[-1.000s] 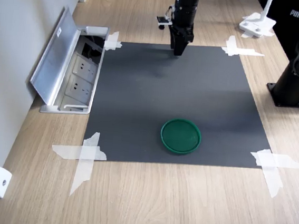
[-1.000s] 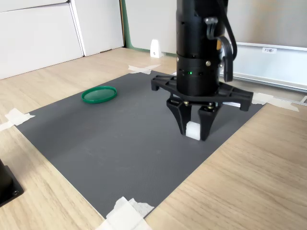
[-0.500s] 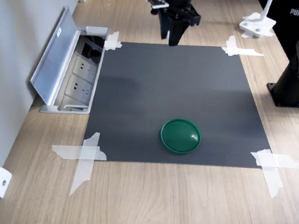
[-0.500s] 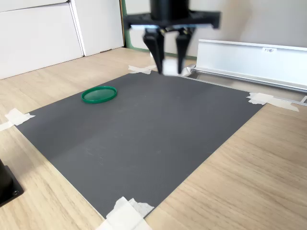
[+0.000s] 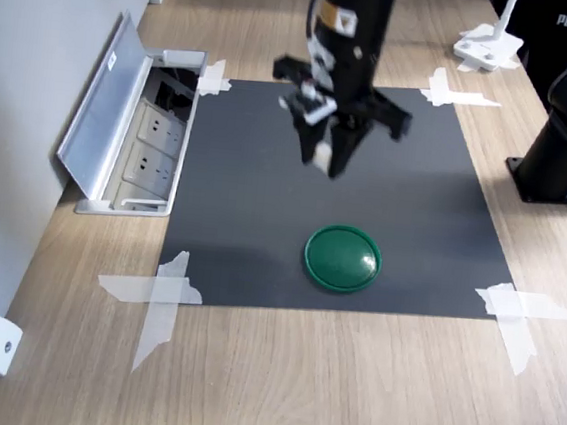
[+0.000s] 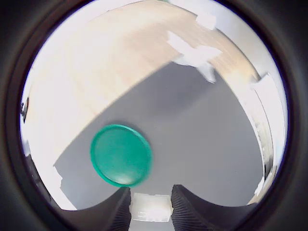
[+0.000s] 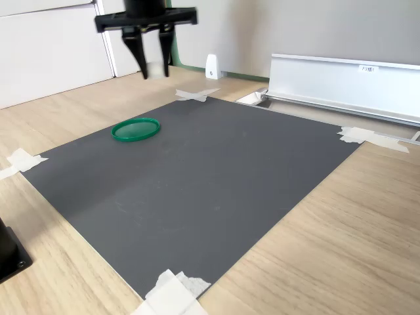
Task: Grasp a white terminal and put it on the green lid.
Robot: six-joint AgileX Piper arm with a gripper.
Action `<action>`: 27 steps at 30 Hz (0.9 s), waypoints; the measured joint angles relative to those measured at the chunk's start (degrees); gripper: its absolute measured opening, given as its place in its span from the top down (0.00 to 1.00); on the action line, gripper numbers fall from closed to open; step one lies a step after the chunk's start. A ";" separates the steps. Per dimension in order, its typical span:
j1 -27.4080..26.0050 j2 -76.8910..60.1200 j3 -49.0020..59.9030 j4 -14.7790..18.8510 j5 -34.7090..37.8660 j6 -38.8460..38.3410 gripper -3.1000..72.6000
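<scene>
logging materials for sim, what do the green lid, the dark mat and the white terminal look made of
Green lid: looks like moulded plastic, smooth and slightly glossy, with a soft highlight on its top and a raised rim.
Mat: thin dark grey sheet, matte; probably rubber or foam, its fine grain shows in the second exterior view.
Terminal: likely white plastic, held in the gripper; too blurred to judge finish.

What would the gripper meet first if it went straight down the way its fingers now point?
Probably the dark mat, not the green lid: the gripper, shut on the white terminal, appears short of the lid in the wrist view, though depth is unclear.
</scene>
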 joint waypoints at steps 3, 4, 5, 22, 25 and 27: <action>4.06 0.00 2.90 -0.05 -2.38 0.67 0.55; 5.26 0.00 3.82 -0.19 -3.20 0.79 0.55; 6.34 0.00 4.63 -0.51 -4.05 1.03 0.55; 8.24 6.75 10.03 -5.29 -14.51 5.01 0.55; 8.24 6.75 10.02 -5.61 -15.13 5.03 0.55; 8.24 6.81 10.02 -5.60 -15.16 5.03 0.55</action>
